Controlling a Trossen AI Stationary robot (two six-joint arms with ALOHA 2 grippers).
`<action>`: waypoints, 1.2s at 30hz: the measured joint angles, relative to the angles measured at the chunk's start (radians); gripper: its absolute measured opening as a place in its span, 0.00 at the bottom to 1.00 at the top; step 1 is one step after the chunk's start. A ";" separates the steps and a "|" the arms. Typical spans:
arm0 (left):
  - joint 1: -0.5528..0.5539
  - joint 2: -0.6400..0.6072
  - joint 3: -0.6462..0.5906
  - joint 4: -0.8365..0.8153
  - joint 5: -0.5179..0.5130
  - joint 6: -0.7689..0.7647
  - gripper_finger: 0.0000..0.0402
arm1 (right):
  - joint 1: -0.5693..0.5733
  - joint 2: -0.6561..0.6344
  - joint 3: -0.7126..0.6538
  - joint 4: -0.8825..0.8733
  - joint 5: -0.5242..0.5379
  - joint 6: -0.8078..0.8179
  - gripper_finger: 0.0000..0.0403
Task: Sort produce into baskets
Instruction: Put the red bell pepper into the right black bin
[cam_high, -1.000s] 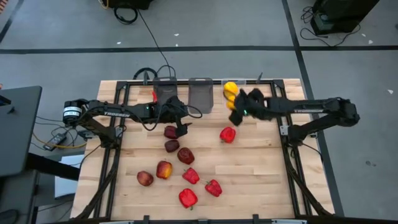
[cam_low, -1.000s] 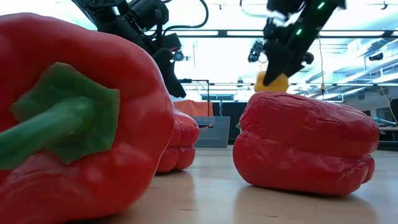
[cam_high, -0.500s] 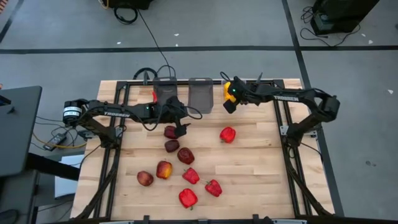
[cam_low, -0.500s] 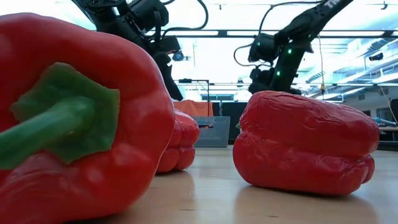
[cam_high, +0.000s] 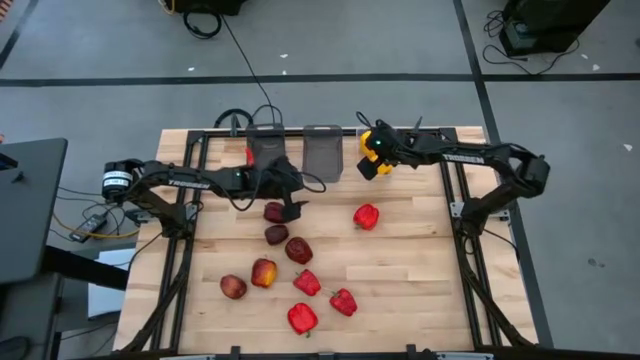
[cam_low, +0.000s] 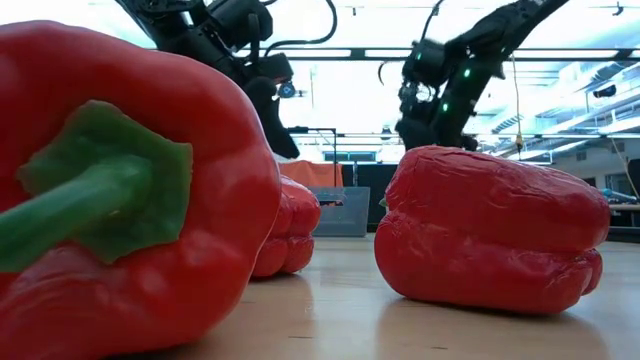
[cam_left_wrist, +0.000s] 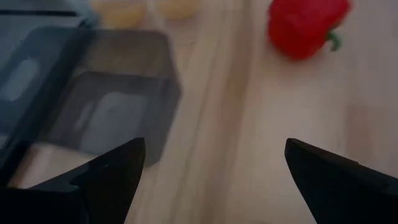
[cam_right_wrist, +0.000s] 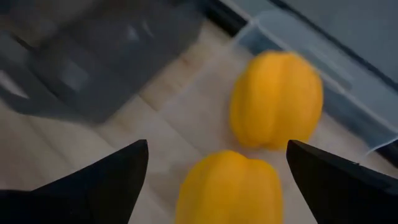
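Fingers, left set (cam_left_wrist: 211, 168): spread wide, nothing between them, hanging well above the desk (cam_high: 420, 260) just beside the apples at the middle. Past the tips I see the middle grey basket (cam_left_wrist: 112, 106) and a lone red pepper (cam_left_wrist: 305, 25) farther off.

Item, apples: a dark red apple (cam_high: 274, 212) lies right at my left fingers, with two more dark ones below it; a red-yellow apple (cam_high: 264, 272) and another red one sit nearer the front edge.

Item, red peppers: three clustered at the front, one (cam_high: 302, 318) nearest the edge; in the low view two of them (cam_low: 495, 230) fill the picture. The lone red pepper (cam_high: 366, 216) lies apart, between my two arms.

Item, baskets: three in a row along the far edge. The left dark basket (cam_high: 266, 148) shows something red at its side; the middle one (cam_high: 322, 150) looks empty.

Fingers, right set (cam_right_wrist: 217, 180): spread, empty, held above the clear basket (cam_right_wrist: 348, 81), where two yellow peppers (cam_right_wrist: 277, 99) lie.

Handling note, my judgement: the yellows look placed, so I should lift my right fingers straight up, clear of the basket wall, before swinging toward the lone red pepper. My left fingers should come down square over the nearest apple, straddling its widest part, since a round glossy fruit could roll away from a lopsided pinch.
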 joint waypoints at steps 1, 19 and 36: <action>-0.003 0.008 0.000 0.017 0.019 0.000 0.98 | 0.007 -0.024 0.000 0.001 0.000 0.007 0.97; -0.100 0.178 0.000 0.194 0.065 -0.004 0.98 | 0.399 -0.260 0.000 -0.199 0.000 0.168 0.97; -0.230 0.113 0.035 -0.049 -0.061 -0.131 0.98 | 0.693 -0.028 0.000 -0.014 0.040 0.164 0.97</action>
